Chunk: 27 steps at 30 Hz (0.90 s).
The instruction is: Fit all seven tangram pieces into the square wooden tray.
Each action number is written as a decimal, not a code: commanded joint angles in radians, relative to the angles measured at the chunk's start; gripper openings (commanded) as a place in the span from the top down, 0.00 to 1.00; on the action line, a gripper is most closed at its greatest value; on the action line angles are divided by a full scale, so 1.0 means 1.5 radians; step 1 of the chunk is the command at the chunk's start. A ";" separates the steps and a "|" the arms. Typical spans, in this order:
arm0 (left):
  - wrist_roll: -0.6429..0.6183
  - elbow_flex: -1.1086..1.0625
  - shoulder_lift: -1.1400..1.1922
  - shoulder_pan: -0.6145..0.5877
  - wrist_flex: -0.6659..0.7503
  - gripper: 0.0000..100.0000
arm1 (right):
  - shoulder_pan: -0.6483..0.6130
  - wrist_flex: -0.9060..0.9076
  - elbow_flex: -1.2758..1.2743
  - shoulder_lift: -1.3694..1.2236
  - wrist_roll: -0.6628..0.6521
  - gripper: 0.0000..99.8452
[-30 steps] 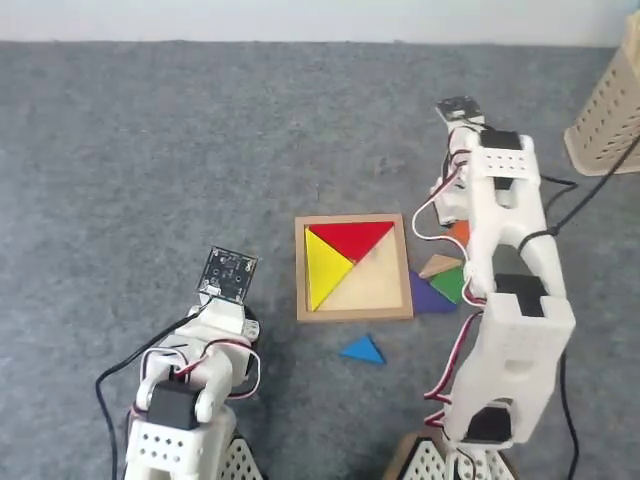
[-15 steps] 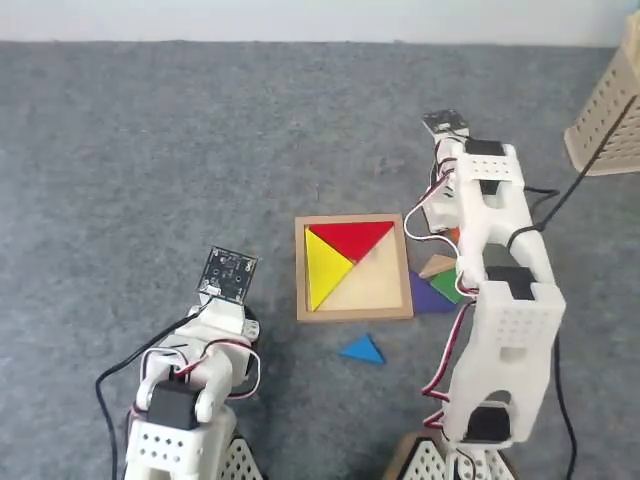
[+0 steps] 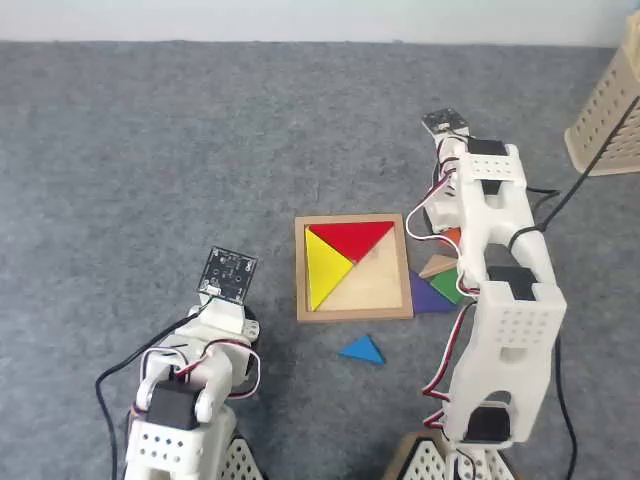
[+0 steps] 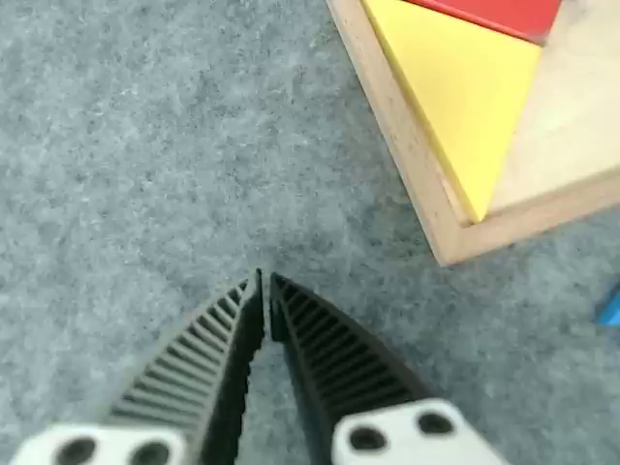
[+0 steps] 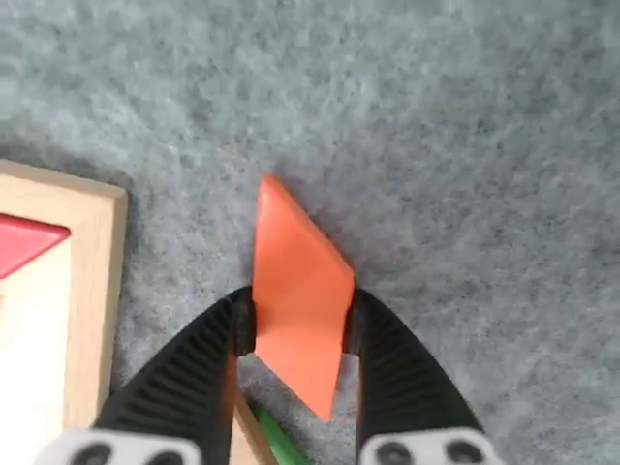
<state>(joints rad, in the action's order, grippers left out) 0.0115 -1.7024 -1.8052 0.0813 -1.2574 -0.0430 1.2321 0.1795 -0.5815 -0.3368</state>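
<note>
The square wooden tray (image 3: 302, 270) lies mid-table holding a red triangle (image 3: 350, 238) and a yellow triangle (image 3: 324, 268). My right gripper (image 5: 295, 320) is shut on an orange parallelogram (image 5: 298, 305), just right of the tray's right rim (image 5: 97, 281); the orange piece (image 3: 455, 235) peeks out under that arm. Beside the tray lie a purple piece (image 3: 428, 295), a green piece (image 3: 446, 283) and a tan piece (image 3: 437, 265). A blue triangle (image 3: 363, 349) rests in front of the tray. My left gripper (image 4: 263, 283) is shut and empty over the carpet near the tray's front left corner (image 4: 441, 237).
Grey carpet covers the table. A perforated beige container (image 3: 610, 110) stands at the far right edge. The right arm's white body (image 3: 505, 300) hangs over the loose pieces. Open carpet stretches to the left and behind the tray.
The right arm has shifted a little left toward the tray over the orange piece, then held still. The left arm and the other pieces have not moved.
</note>
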 commanded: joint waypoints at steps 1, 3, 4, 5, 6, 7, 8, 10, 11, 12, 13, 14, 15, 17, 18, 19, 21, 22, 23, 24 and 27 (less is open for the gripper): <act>-0.004 0.012 -0.013 -0.002 -0.004 0.99 | -0.020 -0.021 0.006 0.065 -0.062 0.99; -0.004 0.012 -0.013 -0.002 -0.004 0.99 | -0.026 -0.022 0.006 0.078 -0.111 0.99; -0.004 0.012 -0.013 -0.002 -0.004 0.99 | -0.031 -0.020 0.005 0.079 -0.129 0.99; -0.004 0.012 -0.013 -0.002 -0.004 0.99 | -0.037 -0.020 0.002 0.079 -0.139 0.99; -0.004 0.012 -0.013 -0.002 -0.004 0.99 | -0.043 -0.024 -0.009 0.078 -0.148 0.99; -0.004 0.012 -0.013 -0.002 -0.004 0.99 | -0.052 -0.027 -0.019 0.075 -0.152 0.99; -0.004 0.012 -0.013 -0.002 -0.004 0.99 | -0.059 -0.038 -0.025 0.072 -0.150 0.99; -0.004 0.012 -0.013 -0.002 -0.004 0.99 | -0.066 -0.056 -0.027 0.064 -0.135 0.95; -0.004 0.012 -0.013 -0.002 -0.004 0.99 | -0.066 -0.057 -0.023 0.062 -0.114 0.93; -0.004 0.012 -0.013 -0.002 -0.004 0.99 | -0.066 -0.056 -0.023 0.062 -0.094 0.89; -0.004 0.012 -0.013 -0.002 -0.004 0.99 | -0.066 -0.053 -0.023 0.065 -0.078 0.86; -0.004 0.012 -0.013 -0.002 -0.004 0.99 | -0.064 -0.051 -0.023 0.069 -0.071 0.83; -0.004 0.012 -0.013 -0.002 -0.004 0.99 | -0.063 -0.041 -0.023 0.075 -0.069 0.80; -0.004 0.012 -0.013 -0.002 -0.004 0.99 | -0.059 -0.018 -0.023 0.096 -0.066 0.76; -0.004 0.012 -0.013 -0.002 -0.004 0.99 | -0.059 -0.006 -0.024 0.109 -0.063 0.76; -0.004 0.012 -0.013 -0.002 -0.004 0.99 | -0.061 0.002 -0.026 0.124 -0.062 0.77; -0.004 0.012 -0.013 -0.002 -0.004 0.99 | -0.062 0.016 -0.027 0.158 -0.040 0.78; -0.004 0.012 -0.013 -0.002 -0.004 0.99 | -0.062 0.018 -0.027 0.172 -0.027 0.78; -0.004 0.012 -0.013 -0.002 -0.004 0.99 | -0.062 0.019 -0.028 0.183 -0.019 0.78; -0.004 0.012 -0.013 -0.002 -0.004 0.99 | -0.063 0.014 -0.036 0.194 -0.020 0.78; -0.004 0.012 -0.013 -0.002 -0.004 0.99 | -0.083 -0.019 -0.076 0.202 -0.034 0.78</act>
<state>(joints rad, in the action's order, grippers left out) 0.0115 -1.7024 -1.8052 0.0813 -1.2574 -0.1381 1.2413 0.0967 -0.3575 -0.3844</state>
